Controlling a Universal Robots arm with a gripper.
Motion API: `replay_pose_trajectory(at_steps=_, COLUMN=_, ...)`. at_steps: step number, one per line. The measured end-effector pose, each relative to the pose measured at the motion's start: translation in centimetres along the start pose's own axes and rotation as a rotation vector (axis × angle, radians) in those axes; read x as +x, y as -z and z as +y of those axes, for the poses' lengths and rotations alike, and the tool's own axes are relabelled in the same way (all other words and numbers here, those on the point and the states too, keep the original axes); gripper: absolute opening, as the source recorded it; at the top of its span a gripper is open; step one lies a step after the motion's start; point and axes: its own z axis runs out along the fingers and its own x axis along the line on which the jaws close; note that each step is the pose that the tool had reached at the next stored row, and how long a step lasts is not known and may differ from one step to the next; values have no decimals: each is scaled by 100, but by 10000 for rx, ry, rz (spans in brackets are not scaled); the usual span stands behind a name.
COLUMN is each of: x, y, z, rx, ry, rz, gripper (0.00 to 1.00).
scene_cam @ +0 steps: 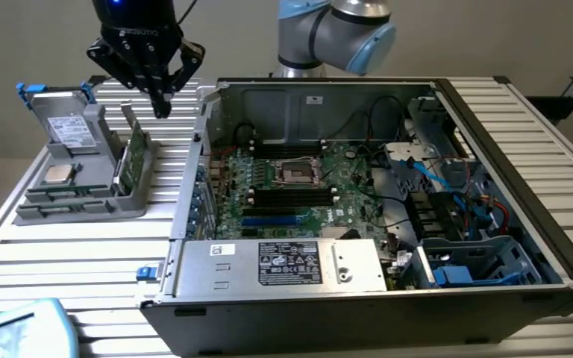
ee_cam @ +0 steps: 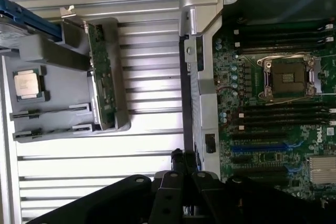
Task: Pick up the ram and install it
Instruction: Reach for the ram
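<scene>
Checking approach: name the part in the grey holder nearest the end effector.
The green card standing on edge beside the case; the end effector hangs near its top.

So the gripper (scene_cam: 162,112) had clear air over the gray tray (scene_cam: 68,216). The case (scene_cam: 366,321) was open on top, but its side wall (scene_cam: 199,127) and tangled cables (scene_cam: 446,175) crowded the way in.

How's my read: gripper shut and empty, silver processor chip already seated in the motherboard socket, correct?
No. The processor chip lies in the grey tray; the motherboard socket is empty, as the wrist view shows. The gripper is shut and empty.
</scene>
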Motion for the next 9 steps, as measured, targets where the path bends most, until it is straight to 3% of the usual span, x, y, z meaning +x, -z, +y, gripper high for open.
replay_pose_trajectory(at_steps=9, x=382, y=-32, z=-83, rx=14, ry=-9, rz=200, gripper=11)
